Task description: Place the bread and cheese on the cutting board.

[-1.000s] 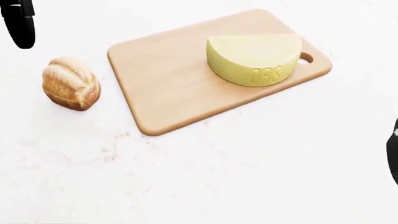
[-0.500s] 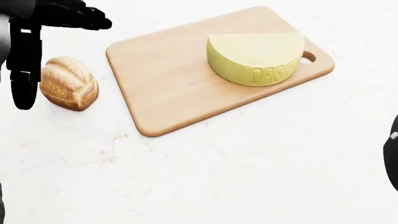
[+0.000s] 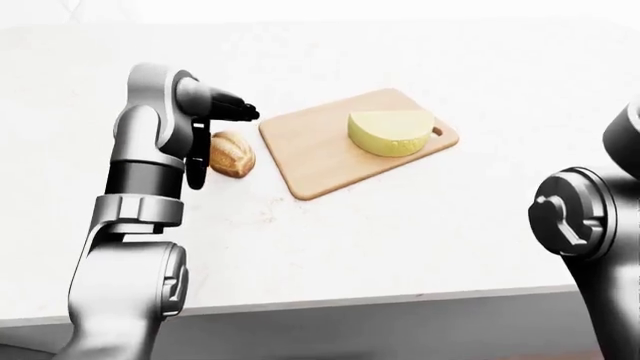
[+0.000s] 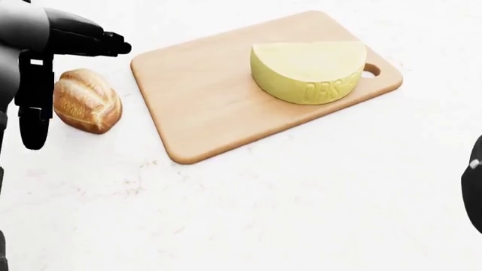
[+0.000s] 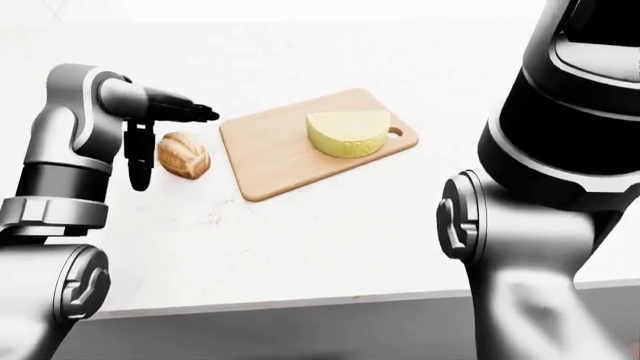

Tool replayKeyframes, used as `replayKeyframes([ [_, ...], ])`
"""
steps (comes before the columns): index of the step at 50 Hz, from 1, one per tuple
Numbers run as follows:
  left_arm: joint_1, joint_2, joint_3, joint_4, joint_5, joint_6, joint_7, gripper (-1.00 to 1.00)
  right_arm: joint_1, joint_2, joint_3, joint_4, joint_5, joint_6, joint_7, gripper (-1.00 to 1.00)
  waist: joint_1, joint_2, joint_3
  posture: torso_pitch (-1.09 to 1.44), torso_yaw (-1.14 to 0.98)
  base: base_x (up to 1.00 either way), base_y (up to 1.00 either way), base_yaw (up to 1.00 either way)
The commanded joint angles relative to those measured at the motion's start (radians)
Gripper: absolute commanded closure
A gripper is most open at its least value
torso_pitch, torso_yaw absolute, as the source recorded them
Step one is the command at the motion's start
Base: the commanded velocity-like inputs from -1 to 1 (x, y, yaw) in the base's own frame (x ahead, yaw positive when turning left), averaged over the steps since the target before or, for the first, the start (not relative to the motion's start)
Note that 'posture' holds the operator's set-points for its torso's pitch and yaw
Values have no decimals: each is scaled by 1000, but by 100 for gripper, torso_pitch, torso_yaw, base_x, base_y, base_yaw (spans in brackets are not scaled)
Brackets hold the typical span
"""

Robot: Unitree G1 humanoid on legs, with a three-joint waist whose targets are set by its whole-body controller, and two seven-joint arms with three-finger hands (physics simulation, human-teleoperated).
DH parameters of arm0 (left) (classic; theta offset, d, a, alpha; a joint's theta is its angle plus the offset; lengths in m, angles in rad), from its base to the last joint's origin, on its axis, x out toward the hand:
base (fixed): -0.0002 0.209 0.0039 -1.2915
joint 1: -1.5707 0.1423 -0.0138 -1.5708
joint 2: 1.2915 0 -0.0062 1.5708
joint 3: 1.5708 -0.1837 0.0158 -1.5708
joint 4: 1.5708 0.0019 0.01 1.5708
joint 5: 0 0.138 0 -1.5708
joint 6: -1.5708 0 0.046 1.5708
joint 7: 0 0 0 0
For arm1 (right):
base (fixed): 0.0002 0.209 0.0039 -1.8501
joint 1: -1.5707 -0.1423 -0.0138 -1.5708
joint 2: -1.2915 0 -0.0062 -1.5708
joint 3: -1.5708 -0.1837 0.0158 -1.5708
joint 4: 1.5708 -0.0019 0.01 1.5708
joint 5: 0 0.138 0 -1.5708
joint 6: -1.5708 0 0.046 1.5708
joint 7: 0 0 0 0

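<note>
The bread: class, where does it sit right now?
In the head view the bread lies on the white counter at left, apart from the cutting board, beside the open left hand.

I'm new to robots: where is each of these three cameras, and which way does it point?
Head view: on the head, looking steeply down at the pale wooden cutting board; the black left hand shows.
Left-eye view: on the head, looking ahead over the white counter; both grey arms show.
Right-eye view: beside it; the right arm looms large.
All share the yellow half-wheel cheese and crusty brown bread.
</note>
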Motion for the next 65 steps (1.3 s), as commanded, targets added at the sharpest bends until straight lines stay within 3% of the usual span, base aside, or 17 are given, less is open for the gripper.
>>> replayKeyframes([
  [1,-37,7,11,-45,-7,5,10,-100,-28,-9,-7,-12,-4,-15,-6,-100,-1,2,-33,0,0,0,0,0],
  [8,-53,-6,11,-28,-22,15,31,-91,-25,-6,-5,-11,-3,-17,-9,-100,-1,1,-36,0,0,0,0,0],
  [14,-47,-11,4,-26,-24,14,44,-60,-25,-9,-7,-10,-2,-17,-8,-100,-3,0,-37,0,0,0,0,0],
  [18,-40,-12,0,-20,-21,9,54,-52,-17,-5,-6,-12,-2,-19,-10,-100,-4,0,-38,0,0,0,0,0],
  [36,-19,4,10,-64,-28,4,7,-13,-23,-9,-4,-10,-4,-15,-4,-100,-5,4,-37,0,0,0,0,0],
  [37,-16,4,10,-70,-28,4,4,0,-23,-10,-5,-9,-4,-16,-4,-100,-4,4,-37,0,0,0,0,0],
  [45,1,3,10,-73,-28,0,10,3,-29,-9,-3,-6,-8,-17,0,-100,-4,3,-36,0,0,0,0,0],
  [47,-13,2,10,-57,-28,-1,15,23,-30,-9,-2,-6,-10,-16,1,-100,-4,3,-36,0,0,0,0,0],
  [48,-19,2,11,-52,-29,0,15,53,-27,-7,-4,-7,-10,-18,0,-100,-4,3,-36,0,0,0,0,0],
  [49,-19,2,11,-55,-30,0,13,100,-22,-6,-5,-8,-10,-19,-1,-100,-3,3,-37,0,0,0,0,0],
  [58,-96,4,38,-67,-89,45,-34,100,-7,0,-3,-12,-12,-23,-3,-100,-3,0,-35,0,0,0,0,0],
  [63,-182,-3,26,-7,-113,58,18,100,-4,-1,-4,-16,-14,-22,0,-100,-1,-4,-34,0,0,0,0,0],
  [65,-224,-5,21,40,-122,30,99,100,-1,-1,-5,-17,-14,-22,0,-100,-1,-6,-34,0,0,0,0,0],
])
